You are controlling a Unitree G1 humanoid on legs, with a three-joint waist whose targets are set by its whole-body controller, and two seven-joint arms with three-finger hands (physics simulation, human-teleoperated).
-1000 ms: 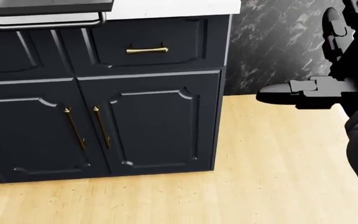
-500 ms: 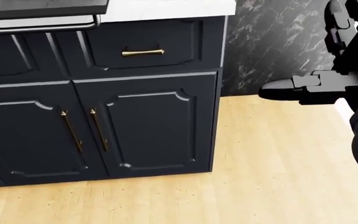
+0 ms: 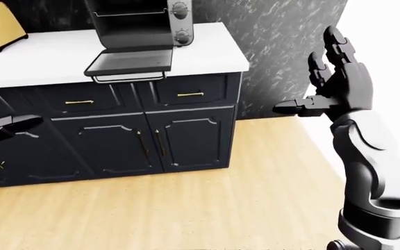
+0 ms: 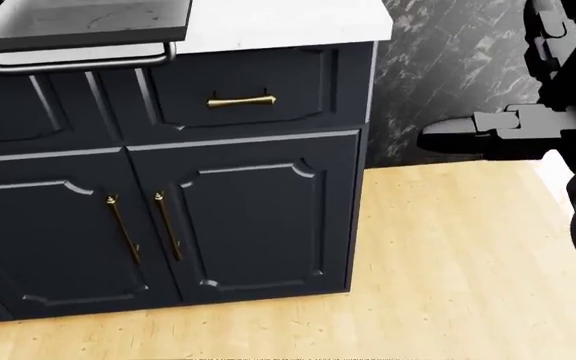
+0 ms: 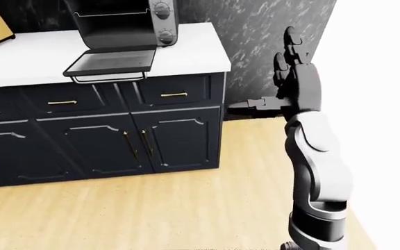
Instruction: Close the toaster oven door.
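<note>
Left-eye view: oven (image 3: 141, 23) door (image 3: 130, 61) hangs flat open well up-left of the splayed, empty right hand (image 3: 332, 86), left hand (image 3: 9, 126) can't tell; head view: its bar handle (image 4: 73, 63) looks stiff, light, grab there.

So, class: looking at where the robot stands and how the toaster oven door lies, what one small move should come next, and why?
Probably a step closer to the counter. The toaster oven door hangs flat open over the counter's edge, its handle outermost. The right hand is raised with fingers spread, well to the right and touching nothing; the left hand is low at the left edge. Neither looks within reach.
</note>
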